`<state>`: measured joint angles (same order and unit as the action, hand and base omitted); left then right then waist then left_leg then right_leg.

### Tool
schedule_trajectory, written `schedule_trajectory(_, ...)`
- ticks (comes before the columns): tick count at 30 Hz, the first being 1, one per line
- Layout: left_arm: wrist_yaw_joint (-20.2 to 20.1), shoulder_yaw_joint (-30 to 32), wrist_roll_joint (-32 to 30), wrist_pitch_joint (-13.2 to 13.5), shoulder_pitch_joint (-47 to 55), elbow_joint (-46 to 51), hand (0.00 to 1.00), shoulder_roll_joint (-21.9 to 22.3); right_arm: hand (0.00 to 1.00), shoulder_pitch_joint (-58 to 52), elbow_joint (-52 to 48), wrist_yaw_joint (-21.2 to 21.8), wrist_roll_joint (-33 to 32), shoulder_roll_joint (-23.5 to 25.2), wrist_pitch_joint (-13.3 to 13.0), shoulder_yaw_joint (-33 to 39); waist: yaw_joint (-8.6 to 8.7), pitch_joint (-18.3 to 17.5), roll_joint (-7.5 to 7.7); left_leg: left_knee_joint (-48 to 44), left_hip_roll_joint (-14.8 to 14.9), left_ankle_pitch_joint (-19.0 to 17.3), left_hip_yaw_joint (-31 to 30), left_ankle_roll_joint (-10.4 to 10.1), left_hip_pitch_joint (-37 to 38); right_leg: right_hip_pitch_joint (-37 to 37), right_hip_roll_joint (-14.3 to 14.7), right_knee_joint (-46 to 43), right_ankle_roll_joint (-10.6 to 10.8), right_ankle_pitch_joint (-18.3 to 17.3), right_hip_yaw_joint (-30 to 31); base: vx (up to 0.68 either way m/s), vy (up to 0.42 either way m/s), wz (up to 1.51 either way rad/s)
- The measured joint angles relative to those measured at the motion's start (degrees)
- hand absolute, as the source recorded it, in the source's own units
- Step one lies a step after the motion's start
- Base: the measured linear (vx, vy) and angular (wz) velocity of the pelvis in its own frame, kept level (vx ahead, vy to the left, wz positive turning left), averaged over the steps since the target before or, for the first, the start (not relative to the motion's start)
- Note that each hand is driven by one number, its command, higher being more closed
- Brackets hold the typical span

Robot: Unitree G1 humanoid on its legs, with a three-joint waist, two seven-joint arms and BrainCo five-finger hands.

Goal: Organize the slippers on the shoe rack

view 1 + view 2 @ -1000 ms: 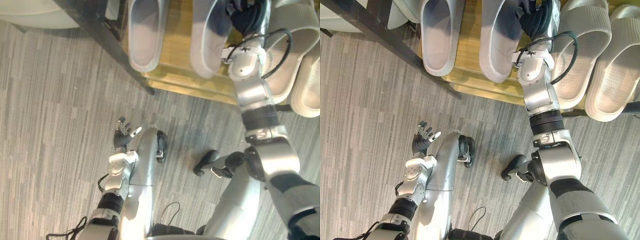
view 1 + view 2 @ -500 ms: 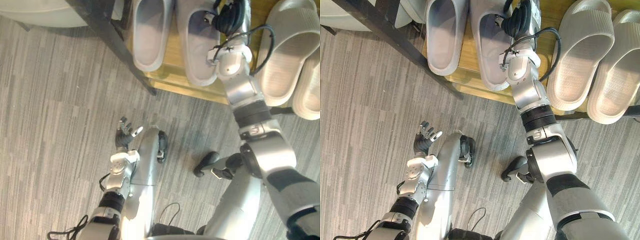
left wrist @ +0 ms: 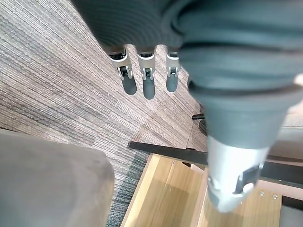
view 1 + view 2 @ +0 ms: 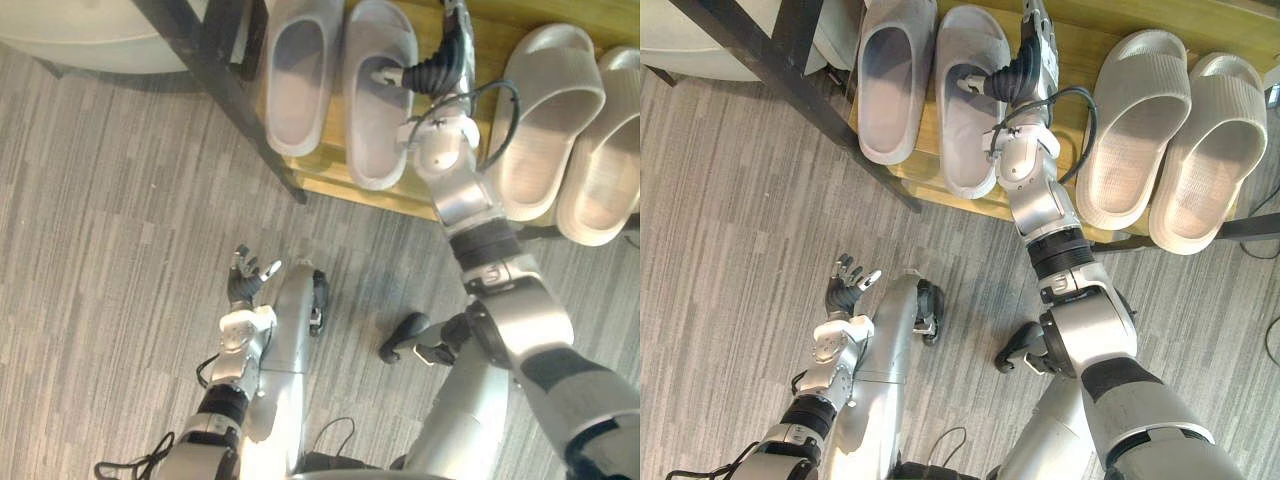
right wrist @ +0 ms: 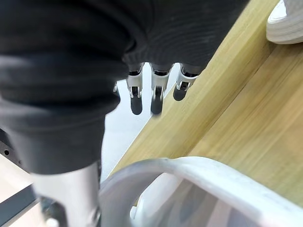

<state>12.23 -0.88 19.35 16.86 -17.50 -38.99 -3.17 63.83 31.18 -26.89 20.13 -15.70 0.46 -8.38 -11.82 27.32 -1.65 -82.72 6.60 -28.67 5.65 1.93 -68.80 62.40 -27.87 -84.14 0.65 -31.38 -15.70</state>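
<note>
Right hand (image 4: 1026,62) alongside second grey slipper (image 4: 962,130)

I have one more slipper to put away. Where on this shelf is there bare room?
Bare wood of the shelf shows between the inner grey slipper and the nearer beige slipper; the right hand hangs partly over that strip. Each pair lies close together, too tight for another slipper.

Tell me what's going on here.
The robot is tidying slippers on a wooden shoe rack. Its right hand, fingers straight, is against the second grey slipper, thumb at its strap, beside the first grey slipper. Two beige slippers sit further right on the same shelf. The left hand hangs open over the floor.
</note>
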Motion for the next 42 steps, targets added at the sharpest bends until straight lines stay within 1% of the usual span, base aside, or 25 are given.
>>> schedule_trajectory(6,0.0,0.5,0.0,-1.0,0.0,-0.2,0.00,0.0,0.00,-3.2,-5.7,0.0,-0.1,0.1,0.0,1.7,0.09,0.0,0.03,0.6,0.5,0.0,0.3,0.0,0.8,-0.5,0.5,0.8,-0.4,0.3,-0.1,0.02,0.001,-0.05)
schedule_trajectory(8,0.0,0.8,0.0,-1.1,0.0,-0.6,0.00,-0.1,0.00,-5.2,-8.6,0.0,-0.1,1.1,-0.1,1.8,0.09,-0.4,0.21,0.9,0.9,0.0,0.3,0.0,0.8,-0.5,0.9,1.2,-0.6,0.4,-0.2,0.02,-0.005,-0.08)
schedule_trajectory(13,0.0,1.2,0.0,-1.6,0.0,-1.3,0.00,-0.2,0.00,-12.1,-16.1,-0.3,-0.1,4.9,-0.2,3.9,0.43,-0.8,0.37,1.2,1.0,0.0,0.3,-0.1,1.1,-0.6,1.1,1.5,-0.7,0.4,-0.2,0.01,-0.001,-0.01)
schedule_trajectory(15,0.0,1.6,0.0,-1.8,0.2,-1.3,0.00,-0.2,0.00,-15.0,-19.3,-0.6,-0.1,6.8,-0.2,3.9,0.83,-0.9,0.41,1.3,1.0,0.0,0.3,-0.1,1.2,-0.7,1.1,1.6,-0.7,0.4,-0.2,0.00,0.000,0.00)
schedule_trajectory(17,0.0,2.2,-0.1,-2.2,0.2,-1.5,0.00,-0.2,0.00,-17.4,-21.3,-0.7,-0.1,9.1,-0.2,3.9,1.25,-0.9,0.42,1.4,1.0,0.0,0.2,-0.1,1.5,-1.2,1.2,1.8,-0.5,0.5,-0.4,0.00,0.000,0.00)
schedule_trajectory(20,0.1,2.5,-0.1,-2.4,0.6,-1.8,0.00,-0.6,0.00,-22.3,-24.0,-0.9,-0.2,13.4,-0.6,3.8,1.55,-1.2,1.03,2.1,1.2,0.0,0.3,-0.1,2.0,-1.7,1.9,2.7,-0.2,0.8,-0.3,0.02,0.019,-0.05)
schedule_trajectory(25,0.1,3.3,-0.2,-2.6,0.7,-1.8,0.00,-0.5,0.00,-26.8,-24.1,-1.2,-0.6,18.5,-0.6,3.7,1.96,-1.2,1.07,2.1,1.3,0.0,0.2,-0.2,2.2,-2.0,2.0,3.0,-0.2,1.0,-0.5,0.00,0.004,-0.01)
schedule_trajectory(27,0.1,3.6,-0.2,-2.9,0.7,-2.1,0.00,-0.5,0.00,-28.1,-23.9,-1.2,-2.3,19.7,-0.6,3.8,2.06,-1.2,1.16,2.4,1.3,-0.1,0.3,-0.2,2.7,-2.5,2.0,3.2,-0.2,1.0,-0.5,0.00,0.000,0.00)
schedule_trajectory(29,0.2,3.8,-0.2,-3.3,0.7,-2.3,0.00,-0.5,0.00,-28.9,-23.5,-1.2,-2.7,20.6,-0.6,3.8,2.18,-1.2,1.17,2.6,1.3,-0.1,0.4,-0.3,3.0,-2.7,2.0,3.4,-0.2,1.0,-0.5,0.00,0.000,0.00)
schedule_trajectory(31,0.2,4.0,-0.2,-3.3,0.7,-2.3,0.00,-0.4,0.00,-29.2,-23.1,-1.2,-2.8,20.7,-0.6,4.0,2.23,-1.1,1.21,2.6,1.3,-0.1,0.4,-0.3,3.0,-2.6,2.0,3.4,-0.2,1.0,-0.5,0.00,0.000,0.00)
schedule_trajectory(36,1.4,4.4,-0.2,-3.3,0.7,-2.3,0.00,-0.1,0.00,-29.2,-19.9,-1.3,-6.7,21.8,-0.9,5.5,2.35,-1.1,1.25,2.6,1.1,-0.1,0.3,-0.3,3.0,-2.7,1.9,3.4,-0.1,1.0,-0.4,0.00,0.000,0.00)
schedule_trajectory(39,1.4,4.5,-0.2,-3.3,0.7,-2.3,0.00,-0.1,0.00,-29.3,-19.2,-1.3,-9.3,22.1,-2.6,5.6,2.36,-1.1,1.31,2.6,0.9,-0.1,0.2,-0.3,3.0,-2.7,1.9,3.3,0.0,0.9,-0.4,0.00,0.000,0.00)
schedule_trajectory(42,1.5,4.5,-0.2,-3.3,0.7,-2.3,0.00,-0.1,0.00,-29.3,-19.0,-1.2,-11.6,22.2,-3.5,5.5,2.35,-1.1,1.35,2.6,0.9,-0.1,0.2,-0.3,3.0,-2.7,1.9,3.3,0.0,0.9,-0.4,0.00,0.000,0.00)
